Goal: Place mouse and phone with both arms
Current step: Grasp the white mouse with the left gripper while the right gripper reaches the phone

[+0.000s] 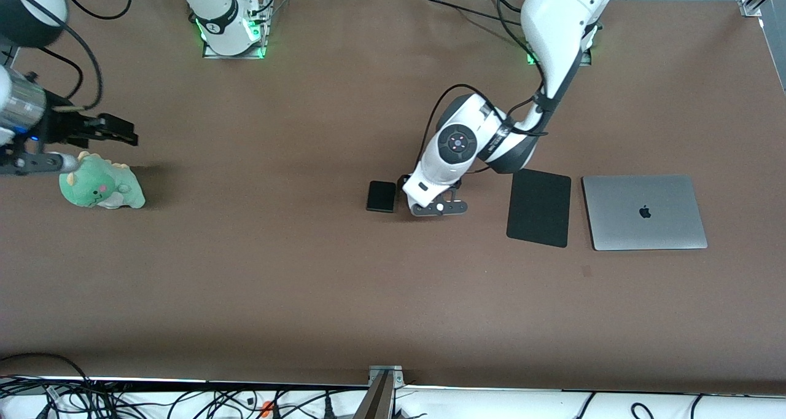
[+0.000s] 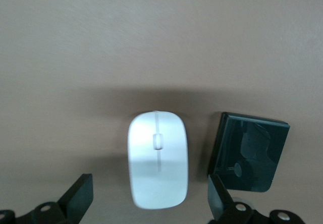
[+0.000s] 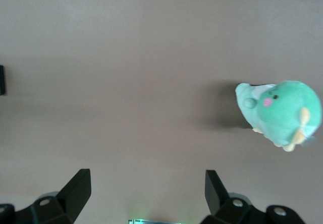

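The white mouse (image 2: 158, 158) lies on the brown table; in the front view the left arm's hand covers it. My left gripper (image 2: 150, 188) is low over it and open, one finger on each side of the mouse's end without touching it. The black phone (image 1: 381, 196) lies flat right beside the mouse (image 2: 250, 151), toward the right arm's end, with one left fingertip (image 2: 218, 193) close against its corner. My right gripper (image 1: 120, 133) hangs open and empty at the right arm's end of the table (image 3: 146, 181).
A green dinosaur plush (image 1: 101, 188) sits under the right gripper, also in the right wrist view (image 3: 280, 113). A thin black mouse pad (image 1: 539, 207) and a closed silver laptop (image 1: 643, 212) lie toward the left arm's end, beside the left hand.
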### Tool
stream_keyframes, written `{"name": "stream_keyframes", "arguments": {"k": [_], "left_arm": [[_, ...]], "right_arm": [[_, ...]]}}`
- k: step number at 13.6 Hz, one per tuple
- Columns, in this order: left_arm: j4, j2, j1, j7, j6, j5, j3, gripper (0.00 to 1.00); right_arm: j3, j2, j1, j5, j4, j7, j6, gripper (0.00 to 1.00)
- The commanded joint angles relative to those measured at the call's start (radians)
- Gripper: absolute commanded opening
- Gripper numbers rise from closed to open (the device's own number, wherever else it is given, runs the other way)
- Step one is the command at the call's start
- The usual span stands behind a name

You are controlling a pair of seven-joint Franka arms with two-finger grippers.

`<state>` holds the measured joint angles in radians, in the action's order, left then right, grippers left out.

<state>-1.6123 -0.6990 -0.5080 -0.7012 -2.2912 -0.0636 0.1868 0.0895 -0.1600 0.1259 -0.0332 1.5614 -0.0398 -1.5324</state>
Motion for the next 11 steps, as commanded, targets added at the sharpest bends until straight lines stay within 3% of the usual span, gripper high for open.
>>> {"name": "stream_keyframes", "arguments": {"k": [1,6,10,11], "left_arm": [[0.031,-0.033,-0.035,-0.011,-0.036,0.037,-0.023,1.0],[0.028,-0.069,-0.029,0.005,-0.069,0.057,-0.023,1.0],[0.022,-0.099,-0.032,0.003,-0.1,0.126,-0.024,1.0],[0.02,-0.097,-0.032,0.005,-0.096,0.128,-0.024,0.96]], "right_arm": [[0.001,-0.041,0.026,-0.013,-0.009,0.024,0.003,1.0],[0.001,-0.084,0.032,-0.095,0.022,0.028,-0.061,1.0],[0.003,-0.157,0.092,-0.099,0.011,0.185,-0.141,1.0],[0.003,-0.18,0.103,-0.097,0.006,0.228,-0.168,1.0]]}}
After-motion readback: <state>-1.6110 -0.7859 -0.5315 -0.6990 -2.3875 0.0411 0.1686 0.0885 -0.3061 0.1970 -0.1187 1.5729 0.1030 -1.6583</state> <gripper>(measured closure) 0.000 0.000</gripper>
